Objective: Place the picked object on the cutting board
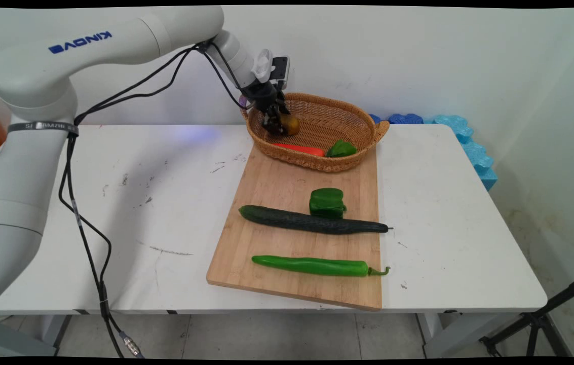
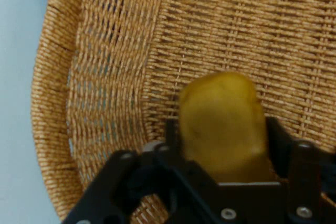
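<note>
White table (image 1: 165,203) against a pale wall. Inside the wicker basket (image 1: 317,109), at its left end, my gripper (image 2: 223,129) is clamped around a yellowish potato (image 2: 223,124). It looks smooth; a loose squeeze could let it slip.

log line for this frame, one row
gripper: shut on potato | place: in wicker basket | on cutting board: cucumber, green pepper, long green chili

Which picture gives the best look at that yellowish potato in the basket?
The hand view: the potato is in plain view, with the end effector shut on it over the basket. In the main view the potato is small and half hidden.
</note>
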Controlling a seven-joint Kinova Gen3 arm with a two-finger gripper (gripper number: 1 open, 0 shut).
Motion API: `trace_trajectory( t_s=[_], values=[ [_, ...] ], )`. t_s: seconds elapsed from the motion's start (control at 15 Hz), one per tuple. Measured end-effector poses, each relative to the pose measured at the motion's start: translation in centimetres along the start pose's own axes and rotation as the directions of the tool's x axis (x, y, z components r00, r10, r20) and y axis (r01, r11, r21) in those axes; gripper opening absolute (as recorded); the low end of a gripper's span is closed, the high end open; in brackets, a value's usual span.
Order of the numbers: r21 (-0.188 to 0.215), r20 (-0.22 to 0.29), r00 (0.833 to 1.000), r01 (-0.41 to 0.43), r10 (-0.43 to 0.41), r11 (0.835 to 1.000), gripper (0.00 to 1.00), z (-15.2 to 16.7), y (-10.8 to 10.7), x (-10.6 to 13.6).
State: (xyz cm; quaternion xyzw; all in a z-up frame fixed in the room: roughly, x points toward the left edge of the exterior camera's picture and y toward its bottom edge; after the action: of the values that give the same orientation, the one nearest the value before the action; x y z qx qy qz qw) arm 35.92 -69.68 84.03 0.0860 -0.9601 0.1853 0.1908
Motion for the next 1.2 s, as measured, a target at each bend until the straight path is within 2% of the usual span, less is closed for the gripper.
trace_trajectory(
  t_s=[0.53,1.2],
  values=[
    [0.003,0.002,1.000,0.007,-0.007,1.000,0.00,-0.7,0.4,0.0],
    [0.057,-0.051,0.997,0.060,-0.057,0.997,0.00,-7.4,2.3,1.3]
  ],
)
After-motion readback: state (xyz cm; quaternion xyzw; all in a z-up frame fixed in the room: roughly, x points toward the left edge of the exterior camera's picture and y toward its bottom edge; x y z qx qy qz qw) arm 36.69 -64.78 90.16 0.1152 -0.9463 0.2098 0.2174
